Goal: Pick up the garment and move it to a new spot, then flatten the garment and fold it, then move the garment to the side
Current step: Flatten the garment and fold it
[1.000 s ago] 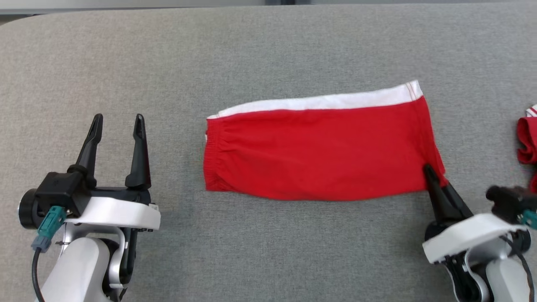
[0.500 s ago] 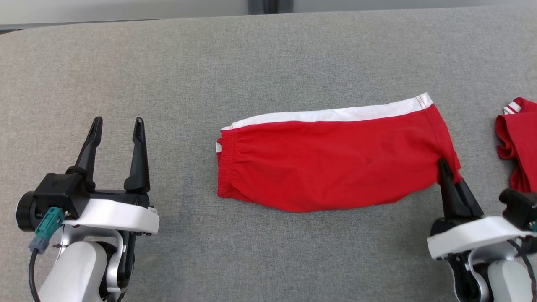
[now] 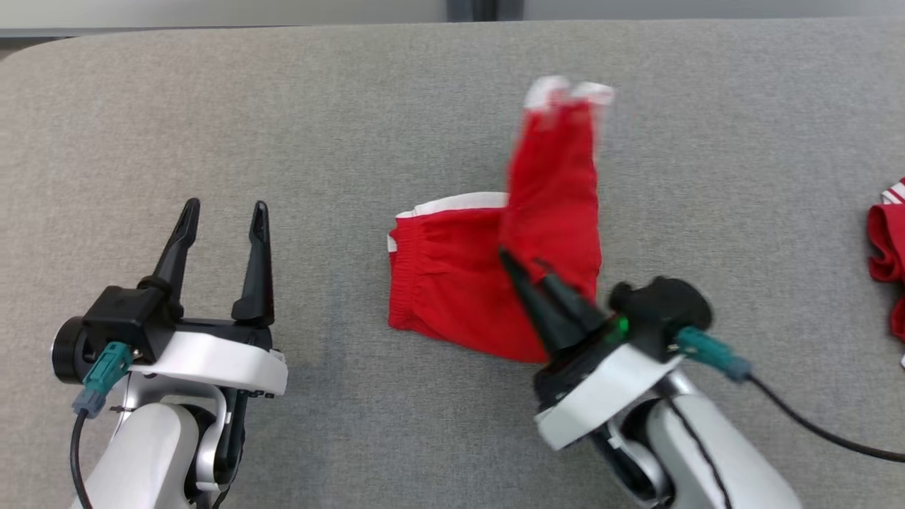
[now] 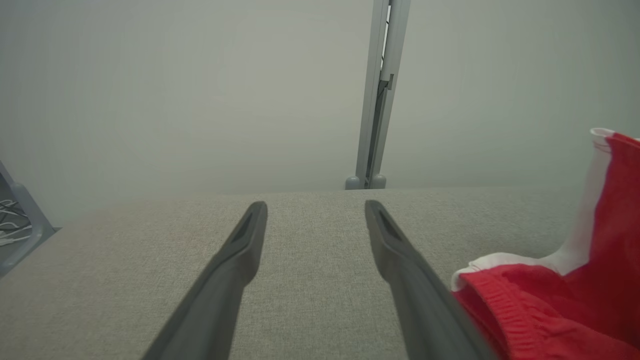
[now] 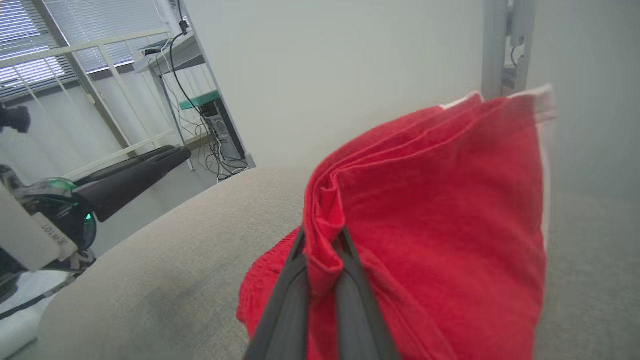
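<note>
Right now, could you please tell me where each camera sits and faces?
Head view: on the head, facing down at the table; left gripper open, right gripper pinching the garment.
Left wrist view: along its own fingers, across the table to the wall.
Right wrist view: along its fingers into the lifted garment.
Shared: the garment.

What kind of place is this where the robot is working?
Probably a robotics lab or office-style test room: a grey fabric-covered table before a plain partition, window blinds, and a computer tower beside a desk.

Red garment (image 3: 452, 297) with white edging, plain grey cloth surface (image 3: 283, 106), black fingers (image 3: 258, 261), teal connector (image 3: 102, 375)
</note>
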Tool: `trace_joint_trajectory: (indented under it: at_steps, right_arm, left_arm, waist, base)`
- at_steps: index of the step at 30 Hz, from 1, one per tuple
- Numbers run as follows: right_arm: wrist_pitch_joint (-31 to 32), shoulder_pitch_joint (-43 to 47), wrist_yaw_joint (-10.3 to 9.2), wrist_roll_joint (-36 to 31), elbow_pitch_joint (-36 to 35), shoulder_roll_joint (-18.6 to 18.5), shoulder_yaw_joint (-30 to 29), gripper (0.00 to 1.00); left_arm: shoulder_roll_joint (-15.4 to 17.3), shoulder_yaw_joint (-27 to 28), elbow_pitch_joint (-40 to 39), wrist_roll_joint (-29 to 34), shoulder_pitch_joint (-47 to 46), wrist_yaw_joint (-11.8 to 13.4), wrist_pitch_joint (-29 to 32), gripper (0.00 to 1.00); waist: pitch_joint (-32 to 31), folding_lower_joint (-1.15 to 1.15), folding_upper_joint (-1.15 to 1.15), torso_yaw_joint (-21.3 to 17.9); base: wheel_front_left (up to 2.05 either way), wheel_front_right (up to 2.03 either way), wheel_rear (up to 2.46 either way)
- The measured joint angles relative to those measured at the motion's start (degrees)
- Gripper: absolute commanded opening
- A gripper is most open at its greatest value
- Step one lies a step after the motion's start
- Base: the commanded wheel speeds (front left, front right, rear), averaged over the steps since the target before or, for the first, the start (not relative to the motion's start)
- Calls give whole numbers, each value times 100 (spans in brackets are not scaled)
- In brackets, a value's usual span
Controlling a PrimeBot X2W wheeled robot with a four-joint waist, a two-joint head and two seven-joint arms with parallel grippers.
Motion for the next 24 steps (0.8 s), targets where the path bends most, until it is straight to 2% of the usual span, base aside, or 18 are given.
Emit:
trace_joint_trajectory:
  at_steps: [6,12,18,19,20,21,23,24]
  right_arm:
    - [123,-409,-1,260,727,11,967,0]
    - [-49,-717,-1,587,1372,5,1521,0]
    - [-267,-1000,-1,742,1668,1,1972,0]
    - [-292,-1045,-1,772,1702,1,2070,11]
    - [-316,-1091,-1,772,1740,-2,2162,44]
    - [-383,-1127,-1,789,1750,0,2247,44]
    - [-396,-1182,-1,792,1826,2,2424,100]
    - [-417,-1185,-1,814,1846,0,2502,100]
  left_arm:
    - [-75,-97,102,-37,-76,-47,-1,100]
    - [-146,-157,215,-151,-162,-148,4,100]
    - [-142,-175,327,-178,-194,-156,0,100]
    - [-143,-175,341,-183,-198,-164,0,100]
    - [-143,-176,352,-185,-204,-180,-2,100]
    - [-142,-176,365,-186,-207,-180,-8,100]
    - [-144,-183,386,-201,-209,-181,-21,100]
    - [-145,-186,393,-210,-210,-181,-25,100]
  waist:
    - [75,0,0,196]
    - [173,0,0,275]
    - [227,0,0,267]
    - [227,0,0,261]
    - [227,0,0,254]
    - [226,0,0,246]
    - [213,0,0,234]
    - [205,0,0,230]
  base:
    - [0,0,0]
    - [0,0,0]
    - [0,0,0]
    - [0,0,0]
    - [0,0,0]
    - [0,0,0]
    - [0,0,0]
    - [0,0,0]
